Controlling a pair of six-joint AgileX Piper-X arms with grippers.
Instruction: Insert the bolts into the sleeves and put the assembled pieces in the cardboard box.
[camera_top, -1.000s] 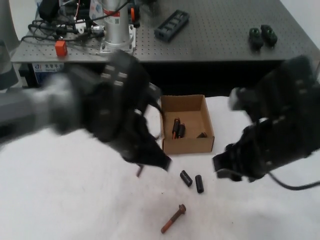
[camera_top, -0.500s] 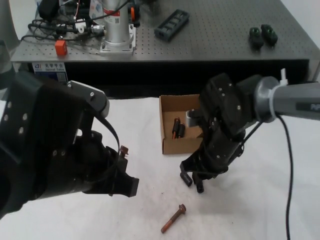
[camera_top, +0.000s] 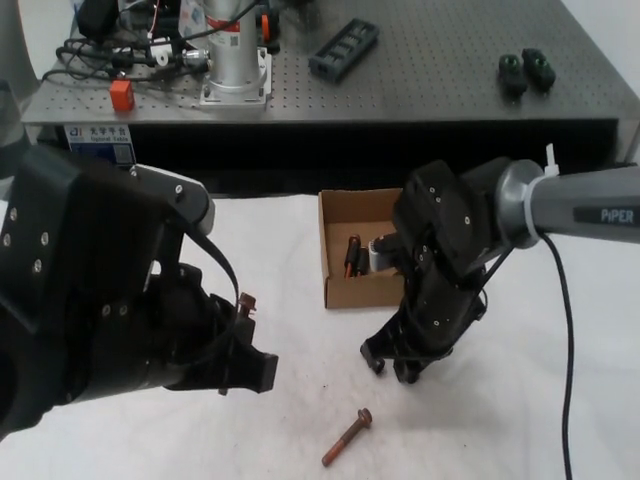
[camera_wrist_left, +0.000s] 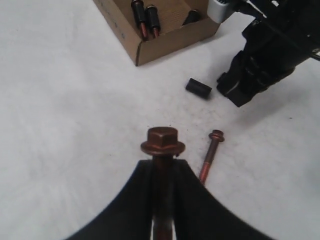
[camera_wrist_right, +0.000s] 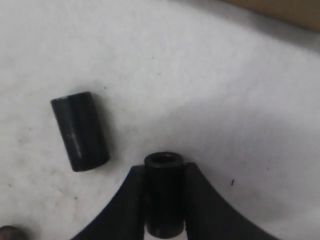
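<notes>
My left gripper (camera_wrist_left: 162, 165) is shut on a copper bolt (camera_wrist_left: 162, 141), whose hex head sticks out past the fingertips, and it hangs above the white cloth at the near left (camera_top: 245, 305). A second copper bolt (camera_top: 347, 437) lies loose on the cloth. My right gripper (camera_wrist_right: 164, 170) is down at the cloth just in front of the cardboard box (camera_top: 340, 292), with its fingers closed on either side of a black sleeve (camera_wrist_right: 164, 200). Another black sleeve (camera_wrist_right: 80, 131) lies beside it. Several assembled pieces (camera_top: 353, 257) lie inside the box.
Behind the cloth stands a grey perforated bench (camera_top: 450, 70) with cables, a metal post (camera_top: 235, 50), a dark tray (camera_top: 343, 48) and two black parts (camera_top: 525, 72). White cloth lies bare on the near right and the far left.
The left arm drew back to the near left with its bolt, then held still. The right arm swung in over the two sleeves and came down around one of them.
</notes>
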